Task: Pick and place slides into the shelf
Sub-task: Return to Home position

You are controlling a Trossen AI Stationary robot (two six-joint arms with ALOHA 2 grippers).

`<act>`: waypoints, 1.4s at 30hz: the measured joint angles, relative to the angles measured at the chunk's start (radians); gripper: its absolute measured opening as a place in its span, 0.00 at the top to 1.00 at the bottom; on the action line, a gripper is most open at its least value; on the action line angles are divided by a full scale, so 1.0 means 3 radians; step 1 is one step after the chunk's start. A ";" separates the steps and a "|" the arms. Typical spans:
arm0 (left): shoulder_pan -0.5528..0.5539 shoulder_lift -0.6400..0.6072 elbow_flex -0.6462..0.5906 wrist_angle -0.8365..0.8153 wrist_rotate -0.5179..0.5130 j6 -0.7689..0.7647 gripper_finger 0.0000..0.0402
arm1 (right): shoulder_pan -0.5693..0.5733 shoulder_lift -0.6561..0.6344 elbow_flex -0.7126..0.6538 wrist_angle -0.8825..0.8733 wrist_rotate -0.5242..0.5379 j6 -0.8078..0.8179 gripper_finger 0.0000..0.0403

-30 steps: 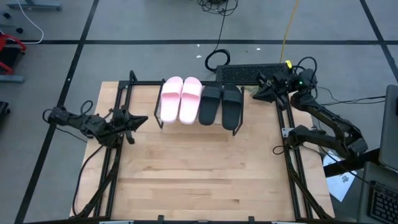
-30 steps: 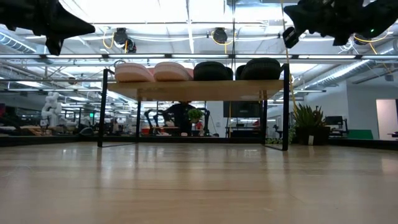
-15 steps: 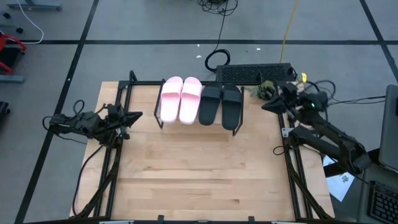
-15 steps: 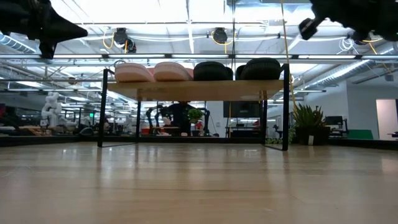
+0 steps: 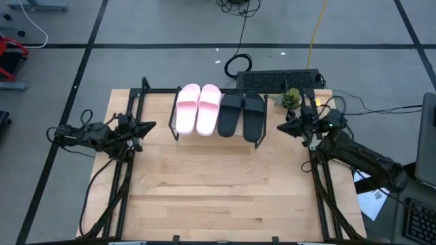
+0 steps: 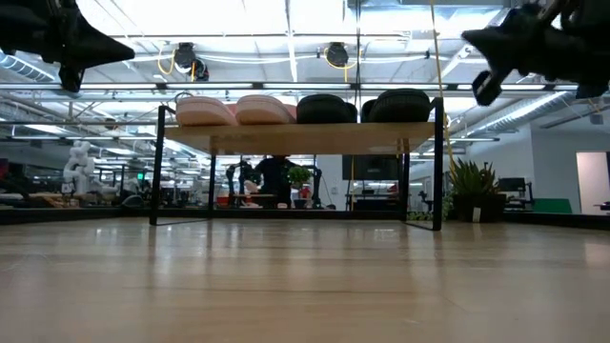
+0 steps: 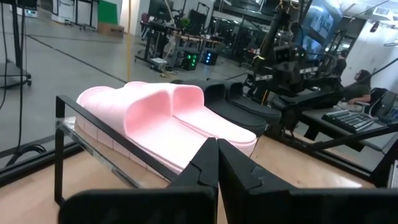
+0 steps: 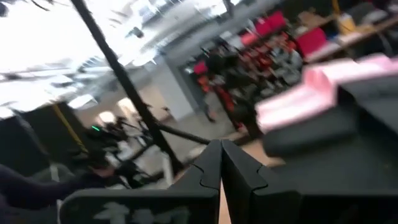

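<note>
Left hand (image 5: 148, 126) and right hand (image 5: 282, 128) pressed together, empty, either side of the shelf (image 6: 305, 138) bearing four slides (image 5: 208, 109)

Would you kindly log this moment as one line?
slides: four on shelf | left gripper: shut, left of shelf | right gripper: shut, right of shelf

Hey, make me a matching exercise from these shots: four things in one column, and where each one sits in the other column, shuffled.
Things:
1. pink slides
2. black slides
3. left gripper
4. right gripper

Places:
A. beyond the right end of the shelf, fingers shut
B. on the shelf, left half
C. beyond the shelf's left end, fingers shut
D. on the shelf, right half

Pairs: 1-B, 2-D, 3-C, 4-A
</note>
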 joint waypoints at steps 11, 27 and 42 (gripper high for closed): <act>0.0000 0.0000 0.0000 -0.0248 -0.0078 -0.0090 1.00 | 0.1412 0.0031 0.0000 -0.1009 0.2009 -0.1134 1.00; 0.0000 0.0000 0.0000 -0.0587 0.0059 -0.0362 1.00 | 0.2704 0.0018 0.0001 -0.1169 0.3640 -0.1445 1.00; 0.0000 -0.0001 -0.0127 -0.0609 0.0062 -0.0393 1.00 | 0.2702 0.0002 0.0003 -0.1442 0.3816 -0.1465 1.00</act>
